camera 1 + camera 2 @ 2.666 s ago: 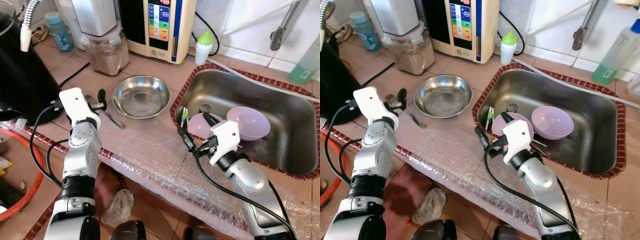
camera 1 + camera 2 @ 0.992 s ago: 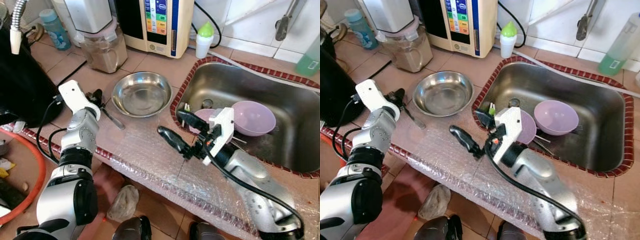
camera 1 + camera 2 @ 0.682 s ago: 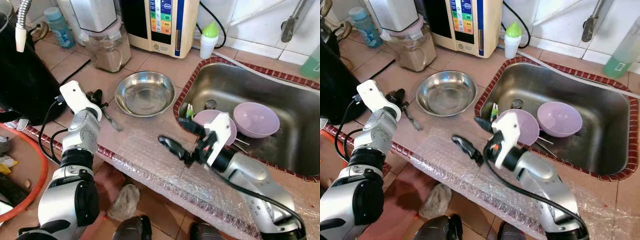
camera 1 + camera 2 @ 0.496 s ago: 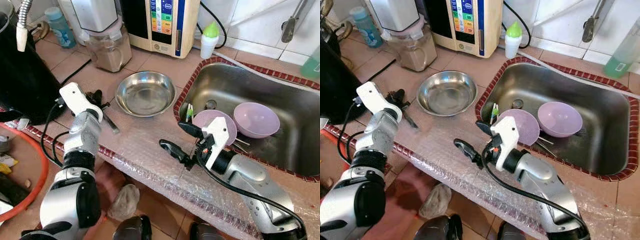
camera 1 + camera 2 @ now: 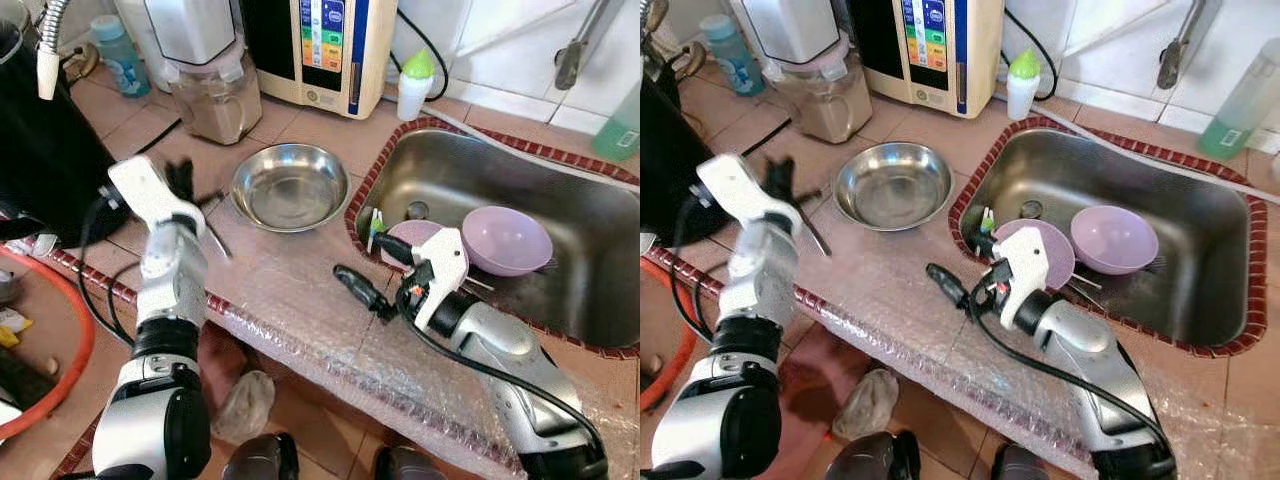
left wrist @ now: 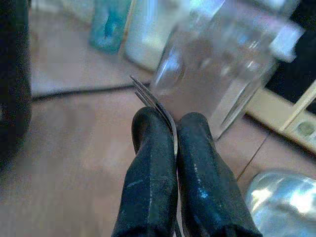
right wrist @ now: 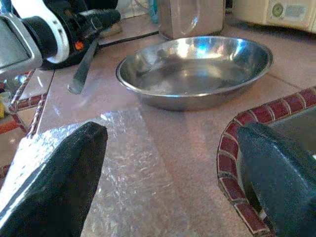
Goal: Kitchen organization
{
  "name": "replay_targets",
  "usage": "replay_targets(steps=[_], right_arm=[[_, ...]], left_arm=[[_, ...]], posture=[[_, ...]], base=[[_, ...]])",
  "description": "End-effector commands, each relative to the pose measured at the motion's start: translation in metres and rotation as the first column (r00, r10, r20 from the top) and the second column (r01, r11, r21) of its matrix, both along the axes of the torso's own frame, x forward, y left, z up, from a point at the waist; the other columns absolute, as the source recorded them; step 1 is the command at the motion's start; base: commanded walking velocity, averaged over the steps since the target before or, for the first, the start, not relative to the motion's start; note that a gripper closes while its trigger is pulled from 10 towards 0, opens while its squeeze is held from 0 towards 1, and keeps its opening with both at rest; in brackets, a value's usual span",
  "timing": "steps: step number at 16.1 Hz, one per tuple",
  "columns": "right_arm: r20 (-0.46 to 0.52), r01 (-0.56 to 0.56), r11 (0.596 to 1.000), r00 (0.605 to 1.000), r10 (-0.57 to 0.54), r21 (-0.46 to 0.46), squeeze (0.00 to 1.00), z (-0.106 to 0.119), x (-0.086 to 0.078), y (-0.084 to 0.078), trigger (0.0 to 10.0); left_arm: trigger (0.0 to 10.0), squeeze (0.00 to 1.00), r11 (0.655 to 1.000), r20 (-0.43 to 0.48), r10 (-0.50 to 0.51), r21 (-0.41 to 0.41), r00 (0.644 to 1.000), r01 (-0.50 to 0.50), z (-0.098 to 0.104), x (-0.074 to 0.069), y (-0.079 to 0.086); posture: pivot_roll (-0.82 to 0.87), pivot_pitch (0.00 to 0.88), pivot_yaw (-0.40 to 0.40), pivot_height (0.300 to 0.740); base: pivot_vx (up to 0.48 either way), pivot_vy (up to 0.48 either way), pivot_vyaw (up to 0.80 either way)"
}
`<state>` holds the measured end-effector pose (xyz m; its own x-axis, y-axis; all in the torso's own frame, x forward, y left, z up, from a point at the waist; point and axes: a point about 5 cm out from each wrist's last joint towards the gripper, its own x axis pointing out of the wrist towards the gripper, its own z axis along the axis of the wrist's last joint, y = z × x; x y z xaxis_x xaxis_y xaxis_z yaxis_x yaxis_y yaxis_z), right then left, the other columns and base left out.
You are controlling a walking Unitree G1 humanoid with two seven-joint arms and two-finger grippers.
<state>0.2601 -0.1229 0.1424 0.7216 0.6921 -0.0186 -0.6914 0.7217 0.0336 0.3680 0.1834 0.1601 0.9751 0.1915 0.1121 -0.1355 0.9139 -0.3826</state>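
Item 1: left gripper (image 6: 174, 129), fingers pressed together, pinching a fork (image 6: 154, 102) w/ tines poking out past the tips; held above the counter (image 5: 330, 135) nr its front left edge, beside the steel bowl (image 5: 290, 186).
Item 2: right gripper (image 5: 372, 270), fingers spread wide, nothing in it, over the bubble wrap (image 5: 300, 300) at the counter's front edge, by the sink (image 5: 500, 180) rim.
Item 3: sink holds two purple bowls (image 5: 505, 240), touching, plus some utensils.
Item 4: back of counter: blender jar (image 5: 212, 95), white squeeze bottle (image 5: 411, 85) w/ green cap, water appliance (image 5: 320, 45).
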Motion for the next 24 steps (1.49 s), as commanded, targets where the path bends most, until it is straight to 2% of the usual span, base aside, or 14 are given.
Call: replay_targets(steps=[1,4,9,11,12,13,14,16,17,18,19,21,22,24], right_arm=[[0.008,0.017,1.000,1.000,-0.017,-0.002,0.00,0.000,0.002,-0.001,10.0],[0.019,0.034,0.999,0.999,-0.034,-0.002,0.00,0.000,0.005,-0.003,10.0],[0.079,0.120,0.993,0.990,-0.120,-0.001,0.00,0.006,0.014,-0.007,10.0],[0.102,0.167,0.986,0.981,-0.167,0.001,0.00,0.008,0.019,-0.011,10.0],[0.106,0.175,0.985,0.979,-0.174,0.007,0.00,0.009,0.021,-0.012,10.0],[0.107,0.173,0.985,0.979,-0.173,0.010,0.00,0.010,0.021,-0.012,10.0],[0.109,0.167,0.986,0.980,-0.168,0.020,0.00,0.011,0.022,-0.010,10.0],[0.110,0.152,0.988,0.982,-0.155,0.038,0.00,0.013,0.023,-0.007,10.0],[0.111,0.146,0.988,0.982,-0.151,0.053,0.00,0.015,0.025,-0.006,10.0],[0.112,0.144,0.988,0.982,-0.150,0.061,0.00,0.017,0.025,-0.006,10.0],[0.096,0.133,0.981,0.984,-0.147,0.139,0.00,0.026,0.028,-0.006,10.0],[0.059,0.107,0.959,0.990,-0.127,0.262,0.00,0.038,0.031,-0.009,10.0],[0.033,0.047,0.934,0.997,-0.063,0.353,0.00,0.048,0.029,-0.012,10.0],[0.021,0.000,0.925,1.000,-0.009,0.379,0.00,0.050,0.026,-0.011,10.0]], left_arm=[[0.0,0.00,0.999,0.043,-0.011,0.035,0.999,0.009,0.008,-0.001,-0.001],[0.0,0.00,0.995,0.151,-0.049,0.089,0.987,0.036,0.031,-0.003,-0.012],[0.0,0.00,0.968,0.255,-0.218,0.178,0.942,0.175,0.056,-0.001,-0.040],[0.0,0.00,0.947,0.321,-0.316,0.163,0.893,0.276,0.073,-0.001,-0.053],[0.0,0.00,0.924,0.366,-0.382,0.159,0.849,0.347,0.085,-0.001,-0.061],[0.0,0.00,0.918,0.380,-0.398,0.166,0.835,0.361,0.090,-0.001,-0.064],[0.0,0.00,0.889,0.427,-0.456,0.170,0.781,0.426,0.105,-0.001,-0.072],[0.0,0.00,0.853,0.454,-0.512,0.167,0.729,0.495,0.116,-0.002,-0.081],[0.0,0.00,0.823,0.460,-0.551,0.157,0.697,0.546,0.118,-0.003,-0.087],[0.0,0.00,0.811,0.458,-0.566,0.160,0.685,0.563,0.118,-0.003,-0.089],[0.0,0.00,0.754,0.443,-0.637,0.191,0.631,0.628,0.114,-0.007,-0.101],[0.0,0.00,0.714,0.418,-0.683,0.207,0.599,0.669,0.105,-0.010,-0.111],[0.0,0.00,0.686,0.385,-0.715,0.226,0.584,0.691,0.093,-0.013,-0.119],[0.0,0.00,0.671,0.366,-0.731,0.230,0.576,0.705,0.085,-0.014,-0.124]], posture=[[-0.10,0.083,0.057,0.740],[-0.10,0.079,0.058,0.740],[-0.10,0.073,0.067,0.740],[-0.10,0.069,0.069,0.740],[-0.10,0.069,0.069,0.740],[-0.10,0.066,0.071,0.740],[-0.09,0.063,0.076,0.740],[-0.09,0.061,0.079,0.740],[-0.09,0.060,0.081,0.740],[-0.09,0.060,0.081,0.740],[-0.09,0.057,0.086,0.740],[-0.09,0.057,0.089,0.740],[-0.10,0.058,0.091,0.740],[-0.10,0.059,0.091,0.740]], base=[[0.000,0.000,0.00],[0.000,0.000,0.00],[0.000,0.000,0.00],[0.000,0.000,0.00],[0.000,0.000,0.00],[0.000,0.000,0.00],[0.000,0.000,0.00],[0.000,0.000,0.00],[0.000,0.000,0.00],[0.000,0.000,0.00],[0.000,0.000,0.00],[0.000,0.000,0.00],[0.000,0.000,0.00],[0.000,0.000,0.00]])
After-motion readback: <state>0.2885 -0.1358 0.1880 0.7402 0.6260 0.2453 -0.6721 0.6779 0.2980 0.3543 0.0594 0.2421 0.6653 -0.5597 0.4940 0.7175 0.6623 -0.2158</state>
